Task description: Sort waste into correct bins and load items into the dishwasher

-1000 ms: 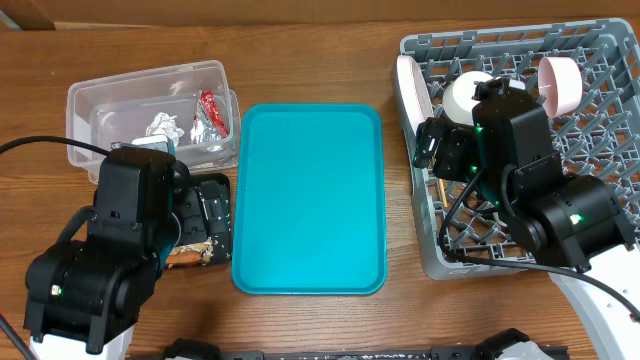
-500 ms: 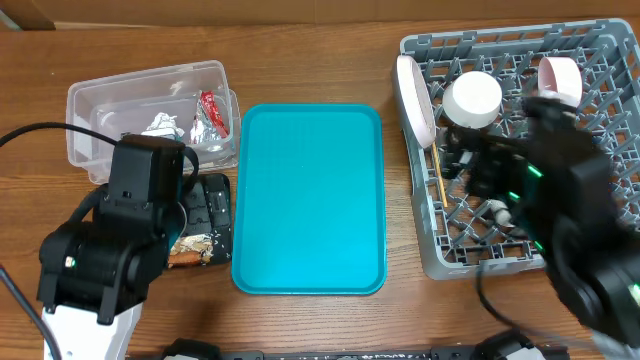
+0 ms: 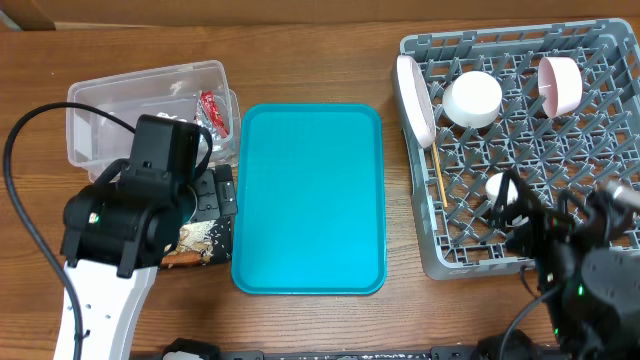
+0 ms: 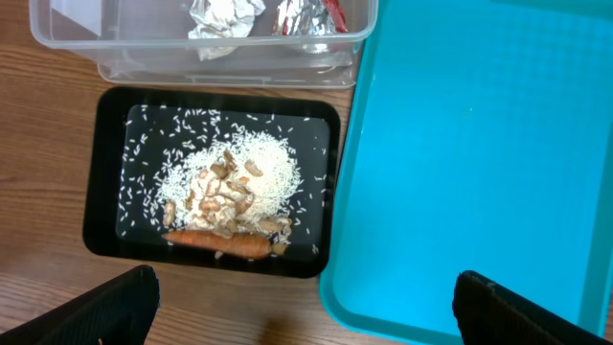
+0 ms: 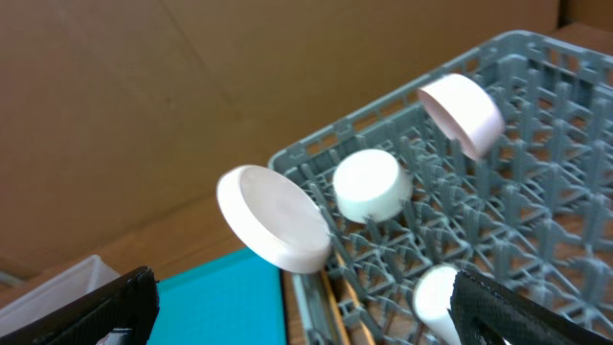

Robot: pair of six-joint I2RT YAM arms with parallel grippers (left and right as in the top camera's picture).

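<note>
Left gripper (image 4: 302,287): jaws spread wide, nothing held; hung over the seam between black tray (image 4: 103,172) and teal tray (image 3: 310,200).
Right gripper (image 5: 302,283): jaws spread wide, nothing held; hung high at the near edge of the rack (image 3: 500,42), facing across it.
Tub (image 3: 100,90): on the table (image 3: 310,50) at far left, touching the black tray's far side. It held the wrapper (image 4: 225,14) and the packet (image 3: 208,103), side by side.
Black tray: just beside the teal tray. It held scraps (image 4: 225,187) on scattered rice (image 4: 273,168), with the carrot (image 4: 215,241) lying along the near side.
Teal tray: centre of table, between the black tray and the rack.
Rack, at right, held:
- plate (image 3: 415,100), on edge at the left wall;
- white bowl (image 3: 472,100), just right of the plate;
- pink bowl (image 3: 560,83), tilted, toward the far right;
- cup (image 3: 497,187), nearer the front;
- chopsticks (image 3: 438,178), lying along the left side, below the plate.
</note>
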